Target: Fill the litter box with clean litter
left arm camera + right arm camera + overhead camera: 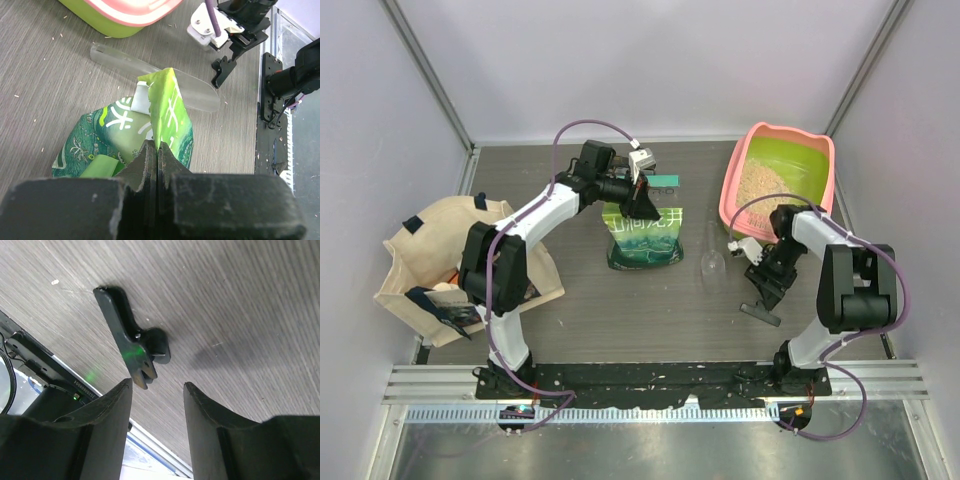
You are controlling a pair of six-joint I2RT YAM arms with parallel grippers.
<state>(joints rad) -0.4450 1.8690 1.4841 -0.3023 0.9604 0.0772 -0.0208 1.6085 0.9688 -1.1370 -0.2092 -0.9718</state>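
Jaws apart and empty, the right claw (157,385) hangs nearest the arm bases, just above a black plastic clip (132,347) that lies flat on the grey wood-grain table (620,320). At the near left slumps a beige cloth tote bag (430,240), which I take to have no part in this job.

Farther in, a clear plastic scoop (712,262) lies on the table, touched by neither claw. Just left of it stands a green printed foil bag (125,132), and the left claw (156,147) is pinched tight on a folded flap at its top. That film looks thin, slick and soft. I judge a full bag would sag under its load, and a pinch on the flap alone could slip or tear. A second hold low on the bag's side or under its base would make tipping safer.

Farthest off, at the right rear, is the litter box (785,128), a stiff plastic tray with a pink rim and a lime-green basin. A patch of pale sandy clean litter (760,182) covers part of its floor. Much green shows bare, so filling looks only partly done. Such granules are loose and probably dense, and no claw can grip them. They must be poured from the bag or carried in the scoop, taken by its stiff handle.
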